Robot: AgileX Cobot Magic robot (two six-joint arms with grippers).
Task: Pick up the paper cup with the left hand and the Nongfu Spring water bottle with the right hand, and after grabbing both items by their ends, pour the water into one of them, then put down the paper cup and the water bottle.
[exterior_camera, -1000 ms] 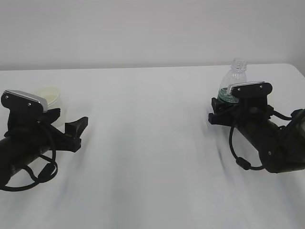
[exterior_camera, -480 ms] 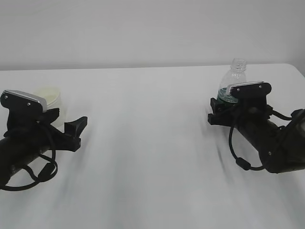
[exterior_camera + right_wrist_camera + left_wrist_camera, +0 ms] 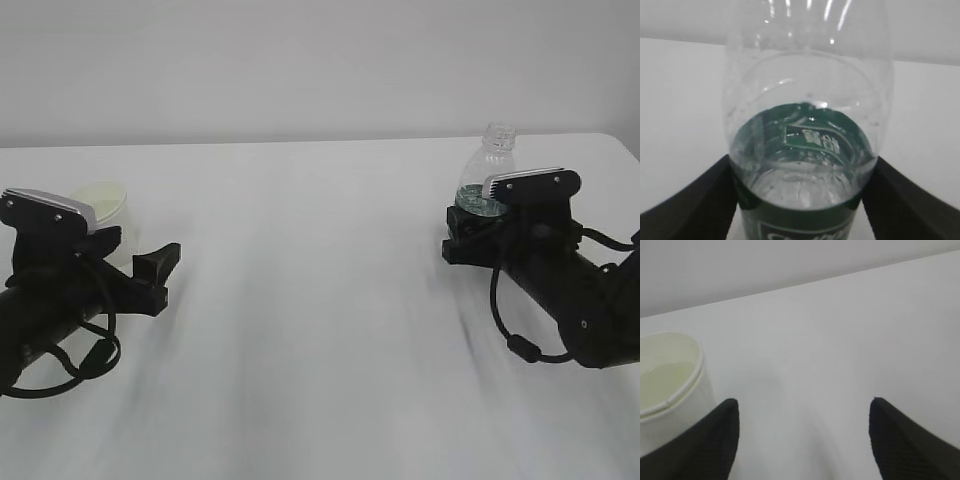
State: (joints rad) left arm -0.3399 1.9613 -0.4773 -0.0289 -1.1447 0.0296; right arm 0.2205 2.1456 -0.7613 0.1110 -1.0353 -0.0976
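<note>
- White table (image 3: 320, 300) under everything, pale wall behind.
- Far left on the table: the paper cup (image 3: 105, 200), upright, mostly hidden behind the left hand (image 3: 140, 268) in the exterior view, only the cream inside and rim showing.
- Seen from the left wrist: paper cup (image 3: 667, 390) at the left edge, a shallow layer of the water (image 3: 662, 380) inside, rolled rim intact.
- Left claw spread wide, gripping nothing; left fingertip (image 3: 715, 440) just beside the cup wall, contact not clear, right fingertip well apart over bare table.
- Cup outside the gap between the fingers, off to the left of it.
- Grey block and black cable loop on the left arm, low and near the table.
- Far right on the table: the Nongfu Spring water bottle (image 3: 492, 165), upright, no cap, neck rising above the grey block of the right hand (image 3: 470, 235).
- Seen from the right wrist: bottle (image 3: 805, 135) filling the middle, clear ribbed shoulder above, dark green label band below, water (image 3: 800, 187) low inside.
- Right claw spread, one finger (image 3: 695, 200) on each side of the bottle at label height, close to the plastic; a firm grip not confirmed, bottle standing on the table.
- Bottle and cup well apart, at opposite sides of the table.
</note>
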